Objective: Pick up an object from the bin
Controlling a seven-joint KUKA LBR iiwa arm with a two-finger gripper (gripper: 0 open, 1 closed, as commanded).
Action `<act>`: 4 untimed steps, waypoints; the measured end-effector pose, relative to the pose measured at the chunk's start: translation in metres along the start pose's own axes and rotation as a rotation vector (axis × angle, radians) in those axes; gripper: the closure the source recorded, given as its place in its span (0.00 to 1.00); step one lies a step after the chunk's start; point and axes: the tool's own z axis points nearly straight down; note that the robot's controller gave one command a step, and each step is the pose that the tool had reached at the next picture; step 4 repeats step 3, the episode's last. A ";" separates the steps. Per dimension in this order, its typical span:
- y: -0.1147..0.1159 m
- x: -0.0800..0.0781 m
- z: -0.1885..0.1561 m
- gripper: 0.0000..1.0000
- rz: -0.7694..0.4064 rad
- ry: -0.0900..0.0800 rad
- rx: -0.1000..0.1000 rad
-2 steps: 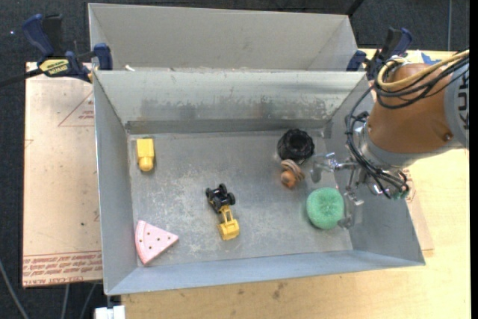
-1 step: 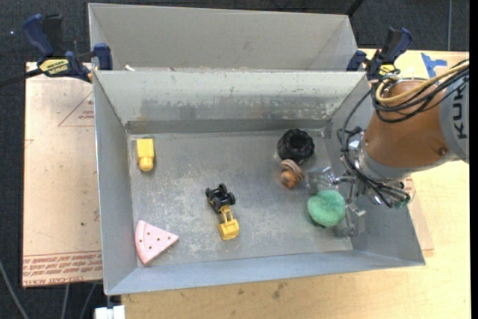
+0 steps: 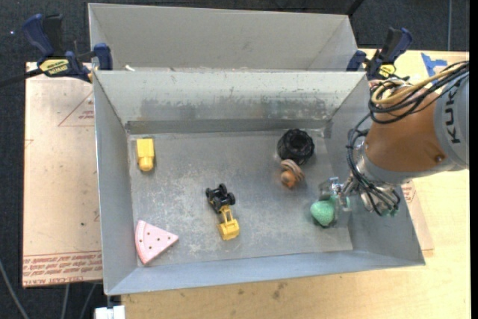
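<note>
My gripper [image 3: 336, 192] is low at the bin's right side, close to the right wall. Just below and left of it lies a small green rounded lump [image 3: 323, 214] on the bin floor, touching or nearly touching the gripper's tip. Up and to the left of the gripper rests a small brown round thing [image 3: 290, 175]. A black ring-shaped thing [image 3: 296, 145] sits behind the brown one, near the back wall.
A black and yellow toy vehicle [image 3: 223, 211] lies mid-floor. A yellow block [image 3: 145, 154] sits at the back left and a pink wedge with dots [image 3: 153, 241] at the front left. The arm with its orange cover and cables hangs over the right wall.
</note>
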 end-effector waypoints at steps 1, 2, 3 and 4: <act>0.000 0.000 0.000 1.00 0.000 0.000 0.000; 0.000 0.001 -0.003 1.00 0.000 0.003 -0.001; 0.001 0.003 -0.024 1.00 0.000 0.011 -0.003; 0.001 0.003 -0.024 1.00 0.000 0.011 -0.003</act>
